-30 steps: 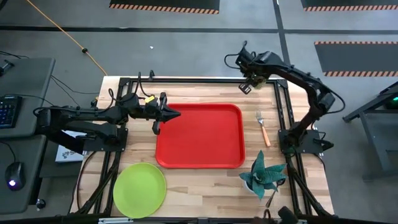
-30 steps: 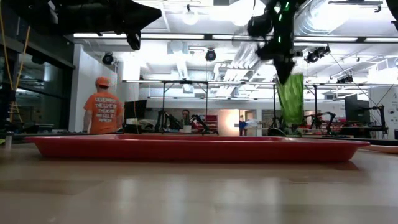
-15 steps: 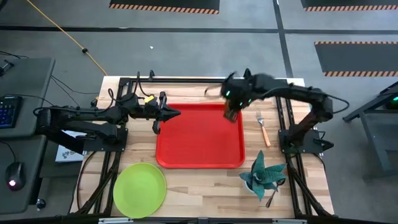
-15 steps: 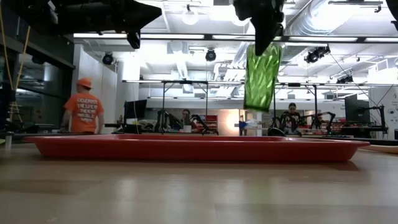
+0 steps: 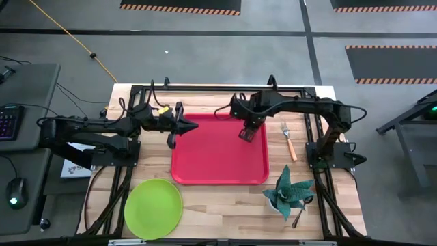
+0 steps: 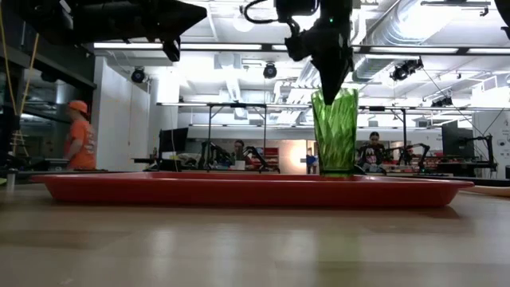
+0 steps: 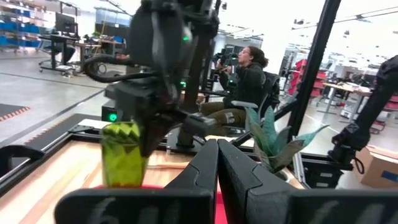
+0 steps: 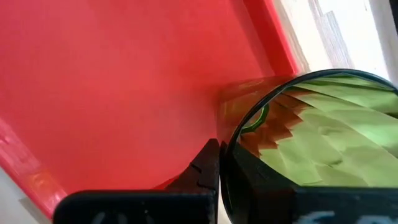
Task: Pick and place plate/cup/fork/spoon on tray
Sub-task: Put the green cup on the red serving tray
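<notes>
R gripper [image 5: 247, 130] clamped on rim of the cup [image 6: 335, 131], one finger inside, one outside; cup upright, base down on the tray [image 5: 218, 167] near its back-right corner. L gripper [image 5: 193, 125] hovers at tray's left-back edge, fingers pressed together, empty. Fork [image 5: 289, 140] on the table [image 5: 225, 205] just right of tray; plate [image 5: 153, 208] at front-left, off tray

A robotics lab: other robot rigs [image 6: 231, 135] stand behind, under exposed ducts [image 6: 414, 32].
</notes>
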